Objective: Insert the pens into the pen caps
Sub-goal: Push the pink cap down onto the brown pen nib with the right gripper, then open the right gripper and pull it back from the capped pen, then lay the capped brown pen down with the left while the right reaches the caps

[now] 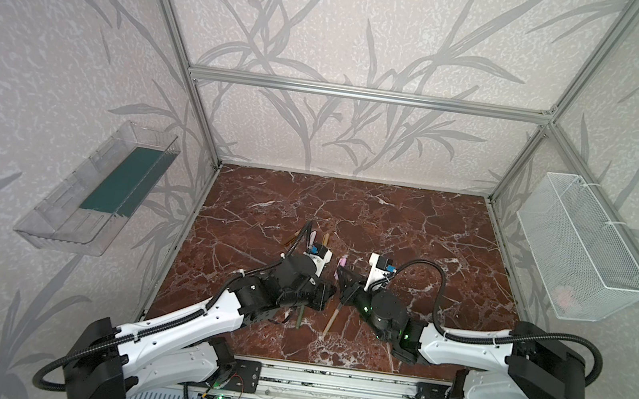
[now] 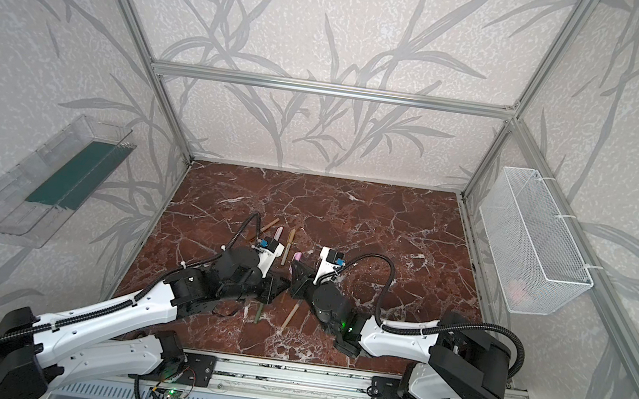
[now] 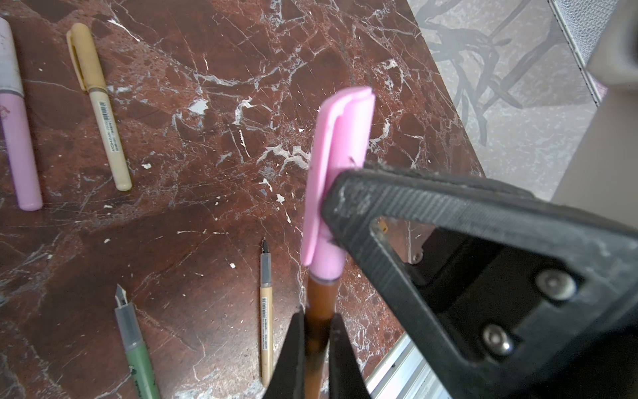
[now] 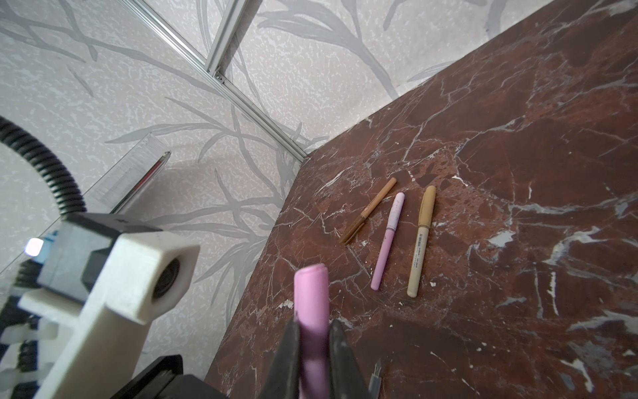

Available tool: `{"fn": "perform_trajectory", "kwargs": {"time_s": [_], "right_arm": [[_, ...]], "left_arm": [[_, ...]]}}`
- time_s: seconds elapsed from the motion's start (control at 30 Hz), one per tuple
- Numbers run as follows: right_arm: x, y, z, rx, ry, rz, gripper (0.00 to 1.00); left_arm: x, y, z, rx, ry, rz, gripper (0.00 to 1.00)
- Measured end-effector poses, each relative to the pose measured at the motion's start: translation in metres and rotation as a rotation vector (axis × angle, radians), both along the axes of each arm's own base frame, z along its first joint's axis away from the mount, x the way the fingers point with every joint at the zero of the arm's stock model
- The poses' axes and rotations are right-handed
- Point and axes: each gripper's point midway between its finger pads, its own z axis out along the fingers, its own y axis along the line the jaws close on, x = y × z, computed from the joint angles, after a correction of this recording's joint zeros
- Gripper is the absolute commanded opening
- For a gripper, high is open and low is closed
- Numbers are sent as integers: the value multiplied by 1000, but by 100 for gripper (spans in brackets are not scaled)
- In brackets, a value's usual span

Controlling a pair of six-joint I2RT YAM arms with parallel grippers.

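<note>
Your left gripper [image 3: 317,316] clamping brown pen [image 3: 319,300]; your right gripper [image 4: 313,321] pinching pink cap [image 3: 340,145]. Cap sitting over pen's tip, above worktop [image 1: 389,226] front-middle. Red-brown marble showing white veins, chips. Green pen [image 3: 136,355], tan pen [image 3: 266,328] lying uncapped there. Leaf-pattern wallpaper [image 1: 332,22] surrounding you; clear tray [image 1: 68,217] hanging left, mesh basket [image 1: 583,252] right.

We see a table [image 3: 207,103] of polished, marble-look stone, glossy though scratched. The pink cap [image 3: 340,138] is smooth matt plastic; the brown pen [image 3: 319,304] has a glossy sheen. The black finger [image 3: 448,214] is ridged, scuffed plastic with shiny metal screws [image 3: 556,285]. The frame [image 1: 365,93] looks like brushed metal, the basket [image 1: 579,251] white wire mesh, the bin [image 1: 56,208] clear plastic.
</note>
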Motion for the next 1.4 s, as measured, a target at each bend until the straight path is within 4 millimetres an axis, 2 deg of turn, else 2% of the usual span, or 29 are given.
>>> {"fn": "perform_trajectory", "kwargs": {"time_s": [0.3,0.53,0.63,0.77,0.8,0.9,1.03,1.13,1.27,1.4], "right_arm": [[-14,14,-19,56,-56,12,0],[-15,14,-13,46,-80,-3,1],[-14,13,-8,17,-73,-14,26],[-34,19,-8,-38,-38,76,71],[-35,16,-8,-53,-26,80,77],[-26,-3,-6,-101,-1,46,85],[-22,-35,9,-137,8,-18,85],[-20,-66,14,-172,41,-79,84],[-9,-117,-3,-222,150,-203,74],[-9,-154,-31,-286,257,-274,72]], "left_arm": [[-12,11,-16,39,95,-14,0],[-13,12,-11,13,104,-16,0],[-11,11,-9,5,95,-17,0],[38,32,1,20,-4,182,0],[45,34,2,25,-14,205,0],[56,35,1,48,-29,239,0],[69,30,-9,105,-10,255,0],[84,18,-21,156,20,246,0],[103,0,-46,236,86,225,0],[116,-9,-74,328,145,206,0]]}}
